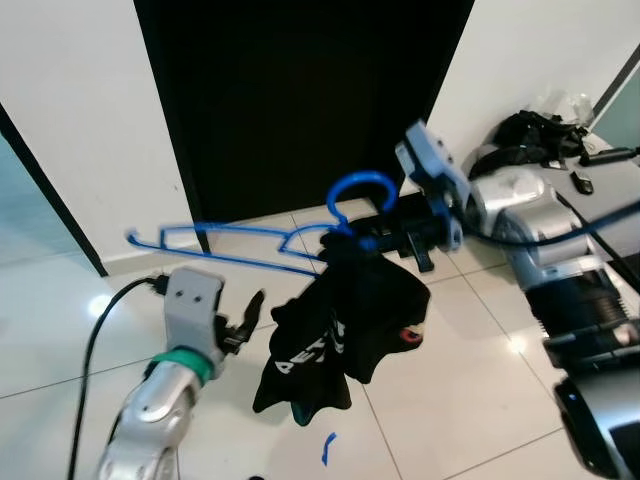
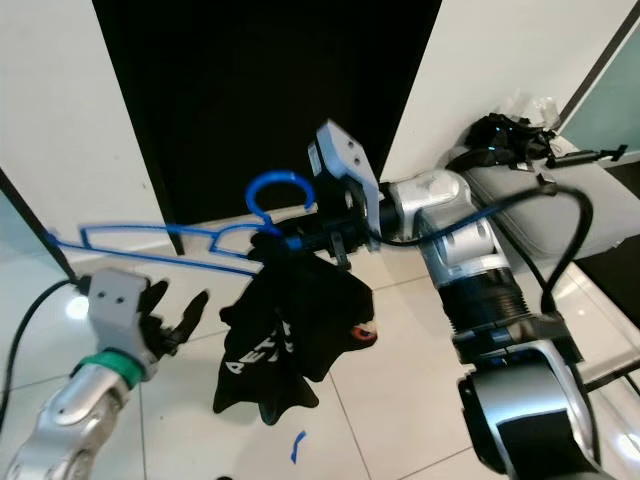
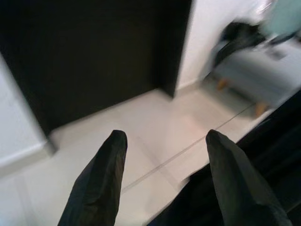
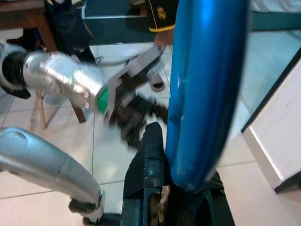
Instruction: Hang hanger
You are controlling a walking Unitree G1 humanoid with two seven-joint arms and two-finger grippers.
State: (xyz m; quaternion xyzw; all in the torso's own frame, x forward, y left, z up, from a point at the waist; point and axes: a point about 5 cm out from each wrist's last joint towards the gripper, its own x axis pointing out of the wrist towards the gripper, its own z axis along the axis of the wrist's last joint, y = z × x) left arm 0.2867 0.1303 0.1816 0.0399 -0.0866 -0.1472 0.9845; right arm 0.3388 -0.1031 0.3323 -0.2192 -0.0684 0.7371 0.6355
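While raised before the dark doorway (image 1: 300, 90), clamped in the right hand (image 1: 385, 238) at its neck: blue plastic hanger (image 1: 250, 245), hook up, black printed garment (image 1: 335, 330) draped beneath; spread wide and holding nothing, just beside the garment above the white tiled floor (image 1: 450, 380): left hand (image 1: 240, 325).

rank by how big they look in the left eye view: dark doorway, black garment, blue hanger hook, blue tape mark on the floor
1. dark doorway
2. black garment
3. blue hanger hook
4. blue tape mark

This is apparent size only; the doorway stands farther back, so nearness skews it.
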